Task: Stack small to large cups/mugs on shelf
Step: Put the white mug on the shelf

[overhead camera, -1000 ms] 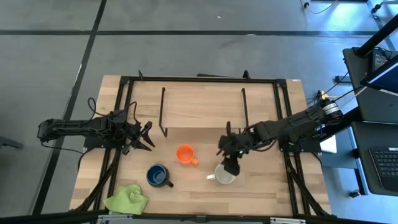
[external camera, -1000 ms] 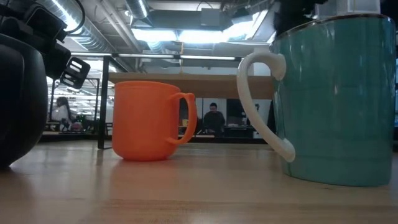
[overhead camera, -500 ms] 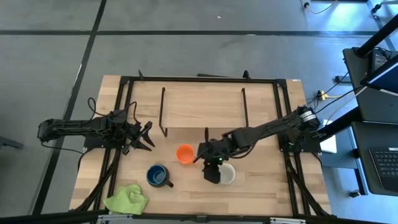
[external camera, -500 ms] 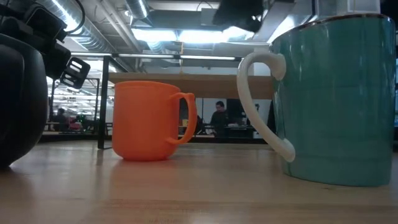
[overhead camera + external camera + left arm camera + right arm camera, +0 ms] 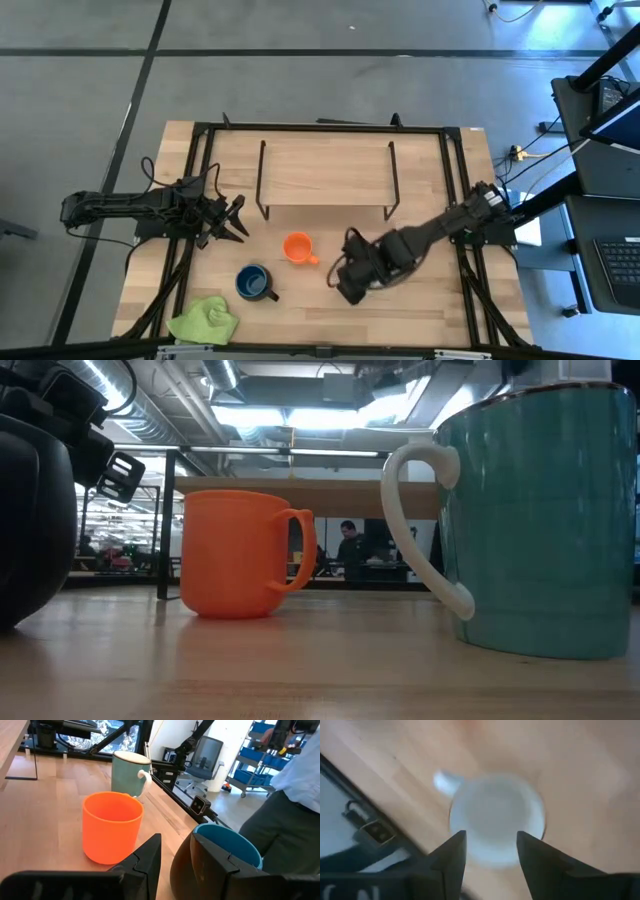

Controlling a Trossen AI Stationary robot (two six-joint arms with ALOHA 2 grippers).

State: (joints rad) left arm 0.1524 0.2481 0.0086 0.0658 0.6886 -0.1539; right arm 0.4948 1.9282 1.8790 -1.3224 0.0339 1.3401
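The right gripper hangs open directly above the white mug on the table, not touching it. The left gripper waits open beside the shelf; the orange mug and blue mug stand on the table

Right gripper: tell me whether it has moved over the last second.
Yes. The right gripper has shifted toward the table's front, away from the low light-wood shelf.

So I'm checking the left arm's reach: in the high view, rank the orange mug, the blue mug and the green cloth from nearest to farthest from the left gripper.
Measured from the left gripper, waiting at the table's left:
1. Blue mug, toward the front edge. The orange mug is not much farther.
2. Orange mug, toward the table's middle.
3. Green cloth, at the front left corner.
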